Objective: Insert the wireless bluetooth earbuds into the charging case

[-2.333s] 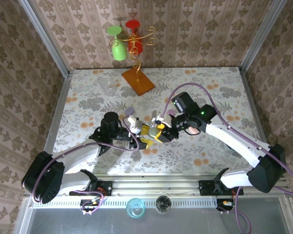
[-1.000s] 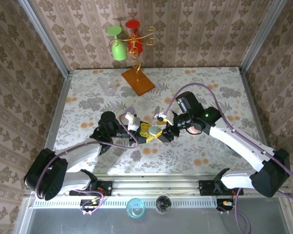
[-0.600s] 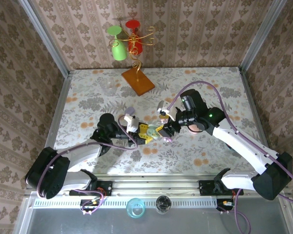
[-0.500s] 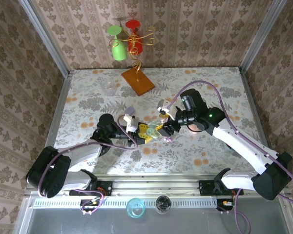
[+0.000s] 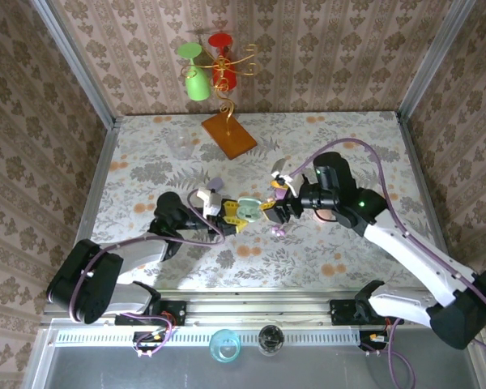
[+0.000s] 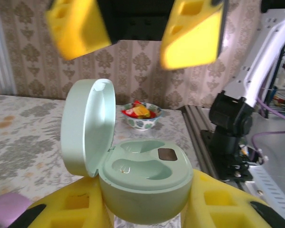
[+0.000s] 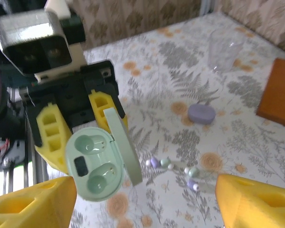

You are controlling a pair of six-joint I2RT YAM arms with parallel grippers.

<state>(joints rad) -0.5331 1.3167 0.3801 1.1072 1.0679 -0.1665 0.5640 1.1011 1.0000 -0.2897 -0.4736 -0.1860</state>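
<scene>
L gripper (image 6: pixel 142 213) is clamped on the case (image 6: pixel 145 187), w/ a yellow pad (image 6: pixel 69 209) on either side of its base. Case is mint. Its lid (image 6: pixel 88 128) is swung open and stands up on the left in the L wrist view. Two wells face up, and there's a small dark square by one of them.

R gripper (image 7: pixel 145 192) is spread wide, nothing btwn its yellow fingers (image 7: pixel 33 202). It hangs just beside the case, pointed at it but not touching. From above, the two grippers meet near mid-table w/ the case btwn them. L arm reaches in from bottom left, R arm from bottom right.

Earbuds (image 7: pixel 165 162) are about four tiny buds, lilac and pale. They lie loose on the table (image 5: pixel 348 146) in a small scatter just past the lid's edge in the R wrist view. From above they sit on the near side of the R gripper, apart from the case.

Lilac case (image 7: pixel 202 114) is shut and lies flat on the table beyond the buds. A clear glass (image 7: pixel 223 47) stands further back, near the orange board (image 7: pixel 278 92).

At the back wall is a wire stand w/ a green and a red goblet (image 5: pixel 198 81). In the L wrist view a small bowl (image 6: pixel 140 114) w/ coloured bits sits behind the case.
</scene>
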